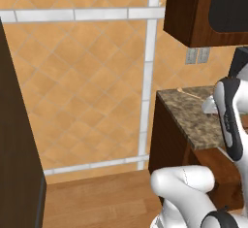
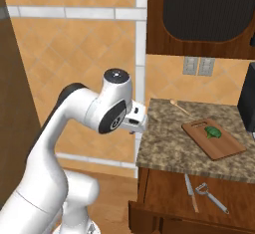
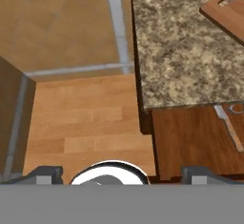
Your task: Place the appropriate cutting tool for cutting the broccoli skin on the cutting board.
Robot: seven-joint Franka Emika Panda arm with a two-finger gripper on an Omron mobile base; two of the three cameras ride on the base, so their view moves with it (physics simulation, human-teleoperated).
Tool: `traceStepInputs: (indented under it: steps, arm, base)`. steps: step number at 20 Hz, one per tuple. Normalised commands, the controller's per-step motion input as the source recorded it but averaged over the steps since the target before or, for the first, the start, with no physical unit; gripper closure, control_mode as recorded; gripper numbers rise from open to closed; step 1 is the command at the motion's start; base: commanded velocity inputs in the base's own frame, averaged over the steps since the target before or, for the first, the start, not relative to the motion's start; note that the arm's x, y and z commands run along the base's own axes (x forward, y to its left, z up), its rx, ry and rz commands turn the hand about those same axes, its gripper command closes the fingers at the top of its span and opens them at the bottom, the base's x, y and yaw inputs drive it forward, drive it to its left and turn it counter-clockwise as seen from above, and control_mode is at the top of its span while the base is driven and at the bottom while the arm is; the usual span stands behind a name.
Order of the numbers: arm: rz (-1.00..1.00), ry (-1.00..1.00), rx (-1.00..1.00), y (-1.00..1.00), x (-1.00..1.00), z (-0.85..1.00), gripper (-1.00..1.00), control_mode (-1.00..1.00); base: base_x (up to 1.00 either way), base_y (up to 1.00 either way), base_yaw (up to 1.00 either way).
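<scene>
While the gripper (image 3: 119, 173) hangs over the floor (image 3: 86, 118) beside the counter (image 2: 174, 138), its fingers (image 3: 45, 173) stand spread wide with nothing between them. On the counter lies the board (image 2: 213, 139), carrying the broccoli (image 2: 213, 132) near its middle. Below the counter edge, an open drawer (image 2: 199, 203) holds a knife (image 2: 191, 192) and a peeler (image 2: 211, 195), lying side by side and apart. A wooden spoon (image 2: 180, 106) rests near the counter's back. Tiled wall (image 1: 87, 76) stands behind.

Glossy white arm (image 2: 55, 143), dark rounded joints
</scene>
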Motion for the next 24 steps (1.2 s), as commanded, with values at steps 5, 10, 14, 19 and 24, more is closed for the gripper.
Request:
traceStepInputs:
  steps: [5,10,14,19,24]
  arm:
    - [-0.11,0.14,0.09,-1.00,-0.43,-0.54,-1.00,-1.00]
    - [-0.09,0.20,0.05,-1.00,-0.14,-0.53,-1.00,-1.00]
    - [-0.03,0.21,0.01,-0.97,0.01,-0.70,-1.00,-1.00]
    - [0.00,0.14,-0.01,-0.36,0.08,-0.65,-1.00,-1.00]
    - [0.01,0.11,0.00,-0.13,0.38,-0.57,-1.00,-1.00]
  base:
    - [0.00,0.00,0.00]
    - [0.00,0.00,0.00]
    - [0.00,0.00,0.00]
    - [0.00,0.00,0.00]
    - [0.00,0.00,0.00]
